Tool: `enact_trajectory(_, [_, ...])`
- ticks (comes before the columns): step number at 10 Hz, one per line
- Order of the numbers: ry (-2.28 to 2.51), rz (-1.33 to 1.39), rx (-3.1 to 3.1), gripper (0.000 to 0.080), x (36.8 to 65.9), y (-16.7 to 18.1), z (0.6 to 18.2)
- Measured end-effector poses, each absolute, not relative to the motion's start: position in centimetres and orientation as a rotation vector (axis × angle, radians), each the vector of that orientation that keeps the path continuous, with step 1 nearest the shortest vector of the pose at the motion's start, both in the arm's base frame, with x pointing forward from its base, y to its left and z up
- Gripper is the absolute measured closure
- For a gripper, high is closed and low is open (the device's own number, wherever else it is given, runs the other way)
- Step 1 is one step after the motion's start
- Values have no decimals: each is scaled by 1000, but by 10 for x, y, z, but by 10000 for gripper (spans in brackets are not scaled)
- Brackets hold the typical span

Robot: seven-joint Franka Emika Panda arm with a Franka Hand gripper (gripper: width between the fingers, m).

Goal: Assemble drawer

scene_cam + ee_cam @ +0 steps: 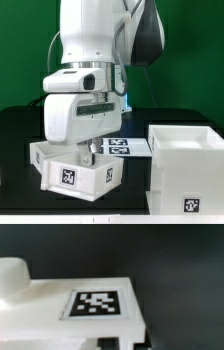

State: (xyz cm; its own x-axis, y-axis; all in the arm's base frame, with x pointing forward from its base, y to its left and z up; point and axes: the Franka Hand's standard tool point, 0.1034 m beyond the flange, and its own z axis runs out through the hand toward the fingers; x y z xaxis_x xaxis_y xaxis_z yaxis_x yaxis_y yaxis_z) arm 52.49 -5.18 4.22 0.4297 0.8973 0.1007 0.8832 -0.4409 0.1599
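A white shallow tray (80, 172) lies on the black table at the exterior view's lower left, with square markers on its two visible side faces. My gripper (93, 152) hangs straight down onto the tray's rear part, fingertips at or inside its rim; they show below the hand. In the wrist view the tray (60, 319) fills the lower left of the frame very close up, with one marker (98, 303) sharp in the middle and a rounded white part (14, 277) beside it. The tall square casing (186, 162) stands apart at the exterior view's right. A second tray is partly visible behind the first.
The marker board (122, 147) lies flat on the table between the tray and the casing, behind my gripper. A green wall closes off the back. Black tabletop (180, 274) shows beside the tray.
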Motion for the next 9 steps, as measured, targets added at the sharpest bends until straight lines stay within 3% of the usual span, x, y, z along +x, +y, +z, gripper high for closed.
enact_trajectory(9, [1902, 73, 2493, 761, 527, -36, 39])
